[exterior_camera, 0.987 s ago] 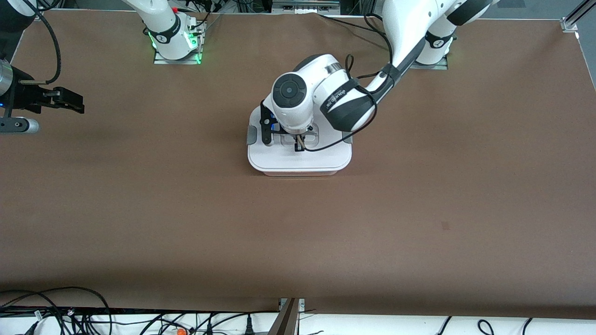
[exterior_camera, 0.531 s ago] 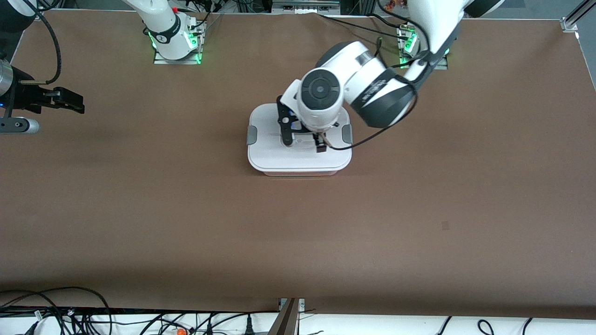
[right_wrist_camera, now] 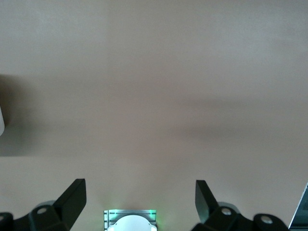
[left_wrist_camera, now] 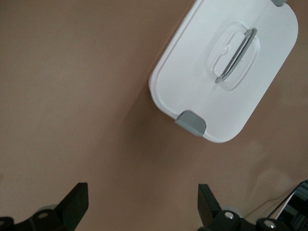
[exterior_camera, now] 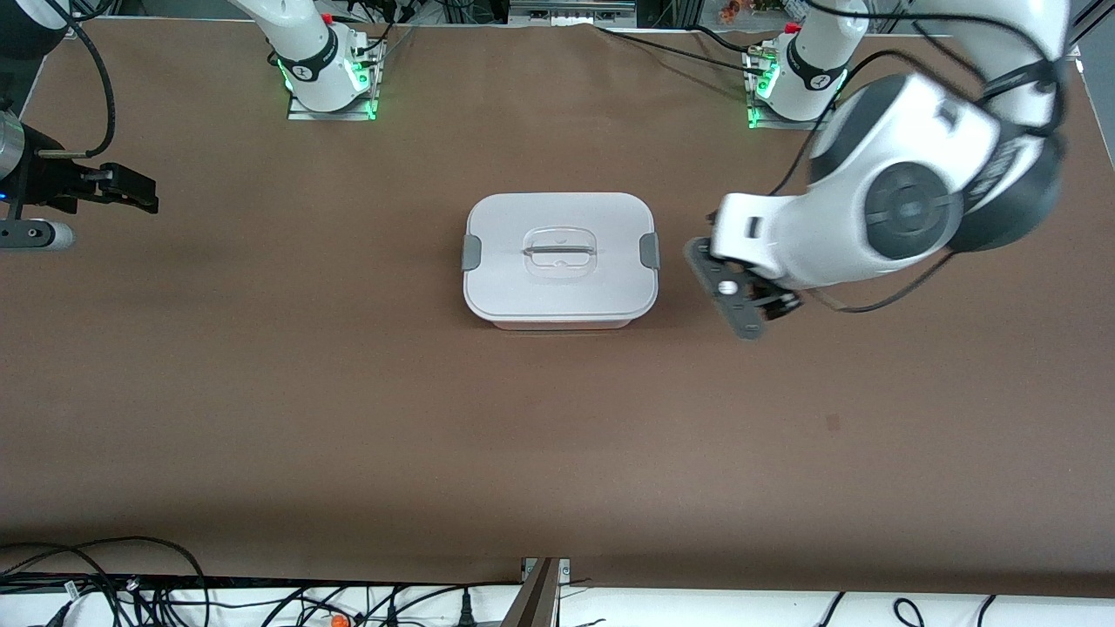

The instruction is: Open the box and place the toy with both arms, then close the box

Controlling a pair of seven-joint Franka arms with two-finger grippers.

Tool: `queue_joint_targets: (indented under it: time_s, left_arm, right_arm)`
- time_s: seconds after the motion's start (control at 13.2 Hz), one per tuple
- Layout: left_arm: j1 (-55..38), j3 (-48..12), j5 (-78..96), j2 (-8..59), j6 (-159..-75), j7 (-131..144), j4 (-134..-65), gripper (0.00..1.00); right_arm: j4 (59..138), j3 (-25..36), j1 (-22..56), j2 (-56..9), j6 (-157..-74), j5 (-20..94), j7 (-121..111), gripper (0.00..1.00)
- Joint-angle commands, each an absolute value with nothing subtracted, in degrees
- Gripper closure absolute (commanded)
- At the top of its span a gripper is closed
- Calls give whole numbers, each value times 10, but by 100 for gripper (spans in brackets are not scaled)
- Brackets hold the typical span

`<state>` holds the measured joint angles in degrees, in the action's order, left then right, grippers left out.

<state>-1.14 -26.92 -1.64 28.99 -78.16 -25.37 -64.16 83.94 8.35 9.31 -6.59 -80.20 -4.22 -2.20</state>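
I see a brown table (exterior_camera: 348, 392) carrying one item: the box (exterior_camera: 560, 259), lid seated and both grey clips (exterior_camera: 471, 252) showing, standing mid-table between the arms' ends.

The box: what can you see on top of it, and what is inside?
A white lid with two grey clips and a recessed handle covers the box. Its contents are hidden. Neither hand touches it.

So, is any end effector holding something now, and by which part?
Nothing is held. The left end effector is open over bare table beside the closed box; the right end effector waits open at the table's end.
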Motion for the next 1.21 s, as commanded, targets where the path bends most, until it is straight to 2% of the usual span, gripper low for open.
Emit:
queue_joint_targets:
  time_s: [0.0,0.38,0.61,0.83,0.99,1.14]
  left_arm:
    - [23,-271,-9,223,-720,-169,-659,0]
    - [75,-262,-13,167,-652,-105,-664,0]
    - [56,-152,-6,108,-672,-117,-715,0]
    - [22,-49,-7,35,-737,-115,-816,0]
    - [8,-27,1,-4,-765,-117,-865,0]
    - [-3,-25,5,-18,-782,-88,-882,0]
  right_arm:
    - [832,83,92,-67,-801,-40,-23,0]
    - [832,83,91,-66,-801,-25,-21,0]
    - [832,84,91,-66,-802,-24,-20,0]
    - [832,84,90,-66,-802,-25,-20,0]
    - [831,85,88,-67,-802,-25,-20,0]
    - [831,85,87,-67,-802,-25,-21,0]
